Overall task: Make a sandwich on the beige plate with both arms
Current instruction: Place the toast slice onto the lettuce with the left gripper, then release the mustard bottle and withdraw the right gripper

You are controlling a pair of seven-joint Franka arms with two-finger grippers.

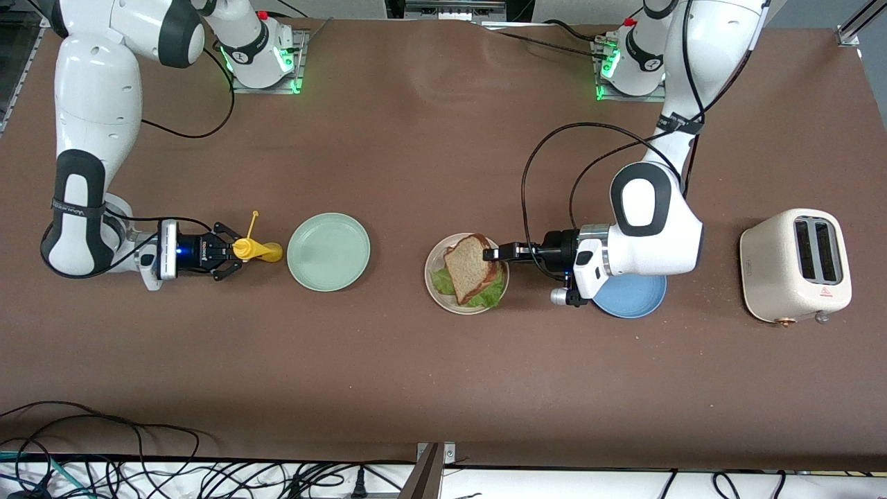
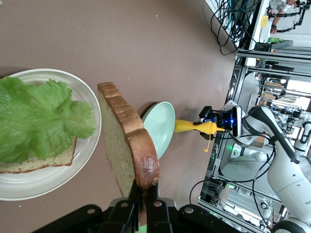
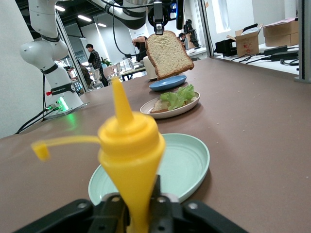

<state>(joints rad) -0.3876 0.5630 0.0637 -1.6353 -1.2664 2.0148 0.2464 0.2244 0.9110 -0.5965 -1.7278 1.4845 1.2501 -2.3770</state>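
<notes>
A bread slice (image 1: 471, 267) is clamped at its crust by the left gripper (image 1: 493, 254) over the beige plate (image 1: 435, 285), above lettuce (image 1: 485, 296). The mustard bottle (image 1: 255, 250) is pinched by the right gripper (image 1: 229, 251) just beside the mint-green plate (image 1: 328, 251); bare table (image 1: 416, 138) surrounds both.

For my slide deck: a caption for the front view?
Left pincer holds bread slice over lettuce on beige plate.

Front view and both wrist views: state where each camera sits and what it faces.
Front view: high across the table, facing both arms' bases, above the beige plate.
Left wrist view: on the left gripper, pinching the top bread slice over the plate.
Right wrist view: on the right gripper, around the yellow bottle.
Both wrist views share the mint-green plate.
</notes>
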